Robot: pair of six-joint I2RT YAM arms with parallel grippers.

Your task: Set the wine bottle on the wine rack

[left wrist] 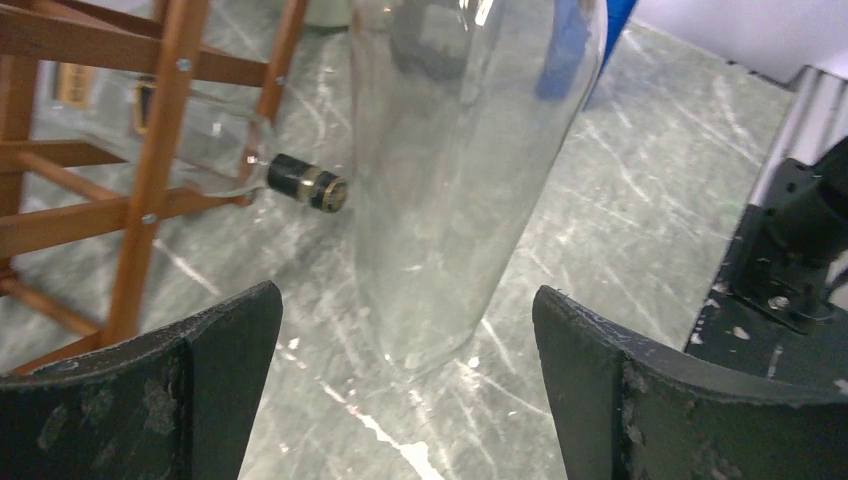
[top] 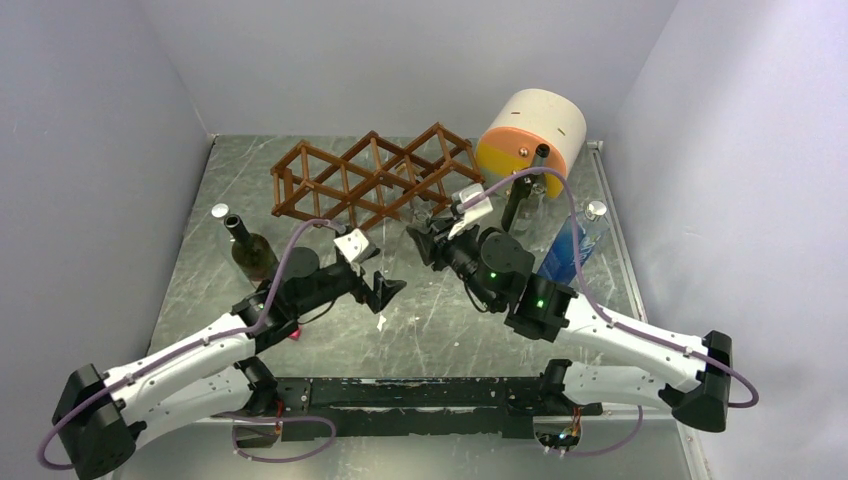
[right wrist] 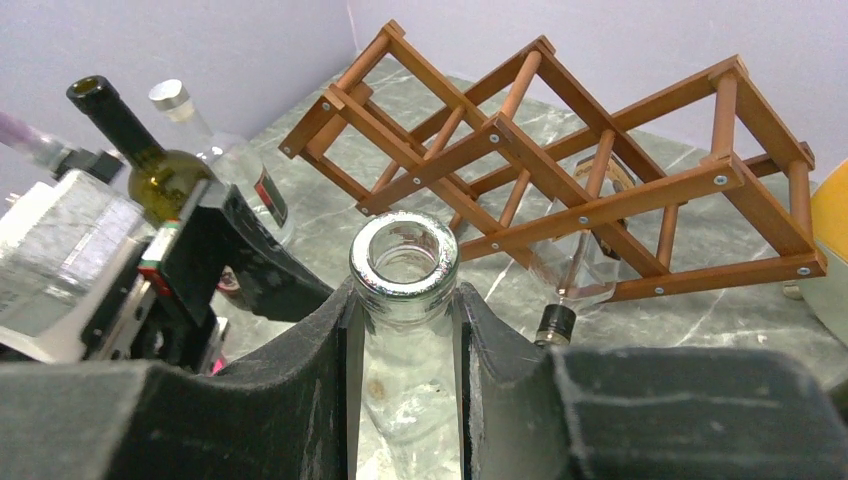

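Note:
My right gripper (right wrist: 404,300) is shut on the neck of a clear glass wine bottle (right wrist: 404,262) with an open mouth. In the left wrist view the same bottle's body (left wrist: 450,180) stands close in front of my open, empty left gripper (left wrist: 405,330), its base at or just above the table. The reddish-brown wine rack (top: 375,180) lies at the back and also shows in the right wrist view (right wrist: 560,130) and the left wrist view (left wrist: 150,150). A clear bottle with a black cap (left wrist: 305,183) lies in the rack. In the top view my grippers face each other, left (top: 390,290) and right (top: 420,240).
A dark green bottle (top: 250,250) and a silver-capped clear bottle (top: 220,212) stand at the left. A blue bottle (top: 575,240) and a dark bottle (top: 518,195) stand at the right by a cream, orange and yellow cylinder (top: 530,135). Walls enclose the table.

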